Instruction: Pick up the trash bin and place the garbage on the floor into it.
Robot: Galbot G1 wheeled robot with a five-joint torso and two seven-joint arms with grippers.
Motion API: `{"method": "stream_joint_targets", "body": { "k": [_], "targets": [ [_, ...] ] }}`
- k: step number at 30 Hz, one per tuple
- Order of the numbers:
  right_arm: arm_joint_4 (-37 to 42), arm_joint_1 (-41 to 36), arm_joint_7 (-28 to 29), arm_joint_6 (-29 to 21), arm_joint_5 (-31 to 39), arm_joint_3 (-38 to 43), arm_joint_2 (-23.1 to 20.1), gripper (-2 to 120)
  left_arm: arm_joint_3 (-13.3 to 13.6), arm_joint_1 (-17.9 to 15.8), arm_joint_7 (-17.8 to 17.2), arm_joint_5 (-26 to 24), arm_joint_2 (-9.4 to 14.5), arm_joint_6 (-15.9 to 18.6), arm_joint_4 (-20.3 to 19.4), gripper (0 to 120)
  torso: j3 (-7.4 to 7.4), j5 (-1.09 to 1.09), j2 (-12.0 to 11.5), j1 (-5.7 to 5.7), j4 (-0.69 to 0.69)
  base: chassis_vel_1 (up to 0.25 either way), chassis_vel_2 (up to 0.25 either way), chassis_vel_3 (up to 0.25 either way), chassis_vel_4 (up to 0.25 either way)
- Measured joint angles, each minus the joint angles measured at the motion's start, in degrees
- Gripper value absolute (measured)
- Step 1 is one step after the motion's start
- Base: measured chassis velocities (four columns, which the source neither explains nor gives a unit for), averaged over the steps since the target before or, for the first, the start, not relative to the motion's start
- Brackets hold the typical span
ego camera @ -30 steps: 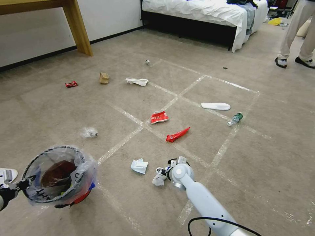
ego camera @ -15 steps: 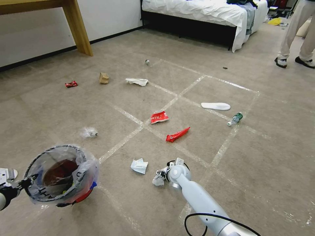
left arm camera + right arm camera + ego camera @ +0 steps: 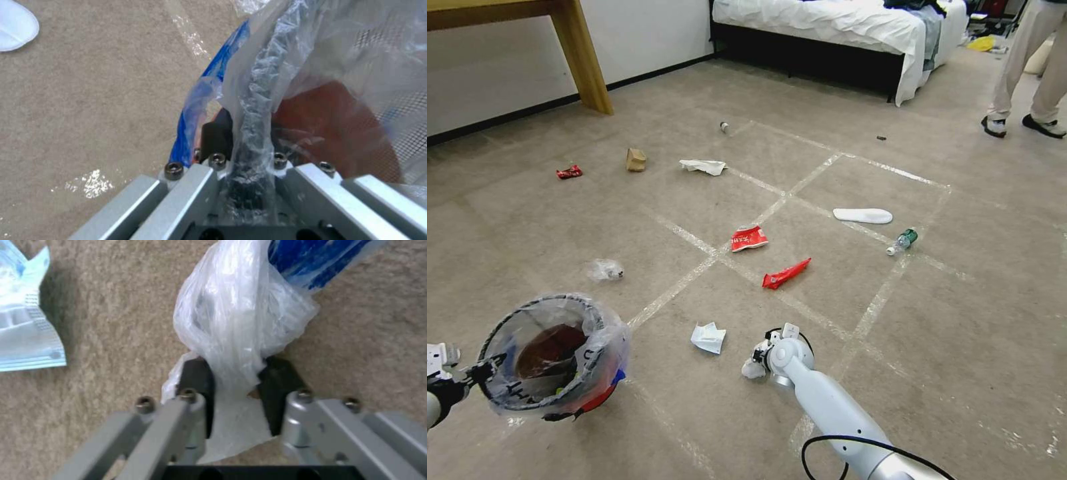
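Nearest to us, our left gripper (image 3: 242,156) is closed down narrow on the rim of the small round trash bin (image 3: 554,357) with red base, dark mesh sides and a clear plastic liner printed blue; the rim and a fold of liner run between the black fingers (image 3: 216,138). In the head view the bin hangs tilted at our lower left, just above the beige-grey carpet floor (image 3: 960,300) with its pale tape grid.

Our right gripper (image 3: 233,390) is low at the carpet, its black pads (image 3: 195,376) drawn in to a narrow gap and pinching a crumpled clear-and-white plastic bag with blue print (image 3: 240,313). The head view places this gripper (image 3: 760,357) near the middle foreground, the bag a white wad at its tip. Just beside it lies a folded pale-blue disposable face mask.

Farther out lie a long red snack wrapper (image 3: 787,273), a crushed red-and-white packet (image 3: 749,238) and a ball of clear plastic (image 3: 605,269). To the right are a white flat insole (image 3: 863,215) and a small green-labelled clear bottle (image 3: 902,241). Beyond those we see a white crumpled tissue (image 3: 704,166), a tan paper packet (image 3: 636,159), a small red wrapper (image 3: 569,172) and a tiny bottle (image 3: 724,126).
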Motion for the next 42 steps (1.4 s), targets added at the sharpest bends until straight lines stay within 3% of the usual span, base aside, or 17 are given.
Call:
{"method": "stream_joint_targets", "body": {
  "k": [2,5,12,15,18,21,24,29,31,42],
  "targets": [
    [0.91,-0.59,-0.57,0.08,-0.56,-0.07,-0.57,7,0.01,-0.03,0.02,0.00,0.00,0.00,0.01,1,0.01,0.02,0.00,0.00,0.01,0.000,0.000,0.000,0.000],
    [3.08,-1.23,-1.27,0.42,-1.21,0.06,-1.61,0,0.01,0.03,0.01,-0.02,0.00,0.00,-0.16,1,0.00,0.02,0.00,0.00,0.01,0.000,0.000,0.000,0.000],
    [11.62,-1.32,-4.75,1.67,-2.35,0.87,-5.06,0,-0.16,0.03,-0.46,-0.54,0.02,0.00,-0.96,1,0.00,0.00,0.00,0.00,-0.01,0.000,0.000,0.000,0.000],
    [19.82,3.17,-10.64,7.63,-1.00,-0.10,-8.06,0,-0.07,-0.15,-1.49,-1.68,0.26,0.00,-1.93,1,0.00,0.00,0.00,0.00,0.00,0.000,0.000,0.000,0.000],
    [22.73,5.23,-13.37,10.17,-0.30,-1.20,-8.96,0,0.18,-0.31,-1.93,-2.15,0.29,0.00,-2.36,1,0.00,0.00,0.00,0.00,0.00,0.000,0.000,0.000,0.000],
    [30.97,11.70,-20.80,17.11,2.55,-6.70,-10.89,0,1.16,-0.73,-2.63,-2.64,0.65,0.00,-3.04,1,0.00,-0.01,0.00,0.00,0.00,0.000,0.000,0.000,0.000],
    [35.14,15.58,-24.47,20.60,3.96,-10.26,-11.16,0,2.33,-1.71,-3.23,-3.33,1.51,0.00,-3.07,1,0.00,-0.02,0.00,0.00,0.00,0.000,0.000,0.000,0.000],
    [38.51,21.56,-27.55,22.92,6.49,-15.67,-10.51,0,2.57,-2.16,-3.68,-4.22,2.23,0.00,-3.08,1,0.01,0.00,0.00,0.00,-0.02,0.000,0.000,0.000,0.000],
    [39.93,29.09,-30.92,24.64,7.95,-23.58,-9.74,0,2.19,-2.16,-3.89,-4.77,2.45,0.00,-3.24,1,0.00,-0.02,0.00,0.00,0.02,0.000,0.000,0.000,0.000],
    [38.16,36.53,-32.50,24.42,6.00,-35.92,-9.38,0,2.06,-2.56,-4.47,-5.51,2.60,0.01,-3.64,1,0.00,-0.03,0.00,0.00,0.01,0.000,0.000,0.000,0.000]
  ]
}}
